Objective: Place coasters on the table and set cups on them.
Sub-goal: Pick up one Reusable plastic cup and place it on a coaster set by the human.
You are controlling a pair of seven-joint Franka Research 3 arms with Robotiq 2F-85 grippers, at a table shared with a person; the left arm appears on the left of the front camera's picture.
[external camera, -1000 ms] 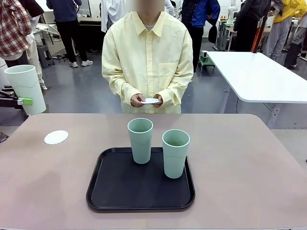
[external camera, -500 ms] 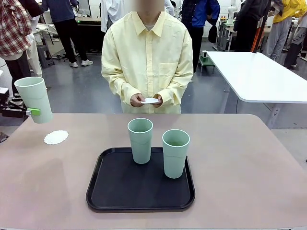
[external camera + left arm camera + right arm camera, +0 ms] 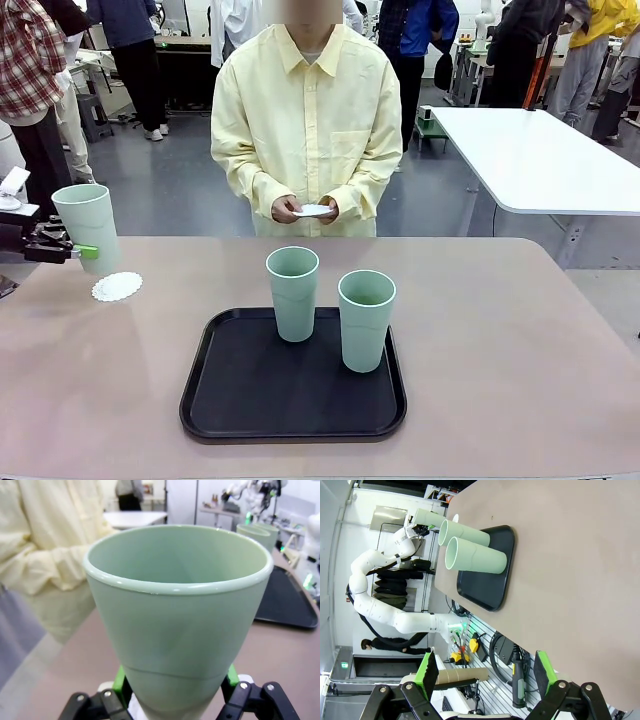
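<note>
The cup (image 3: 87, 226) hangs upright over the worktop's (image 3: 520, 340) far left corner, close above the coaster (image 3: 117, 287) lying there — my left claw (image 3: 84, 250) grips its lower half. I judge the step to be setting this cup on that coaster: next I must centre its base over it and lower straight down before letting go. Two more cups (image 3: 293, 293) wait on the black tray (image 3: 230, 400) by the near edge — my right claw (image 3: 485, 675) gapes wide, empty. The person holds a second coaster (image 3: 314, 211).
</note>
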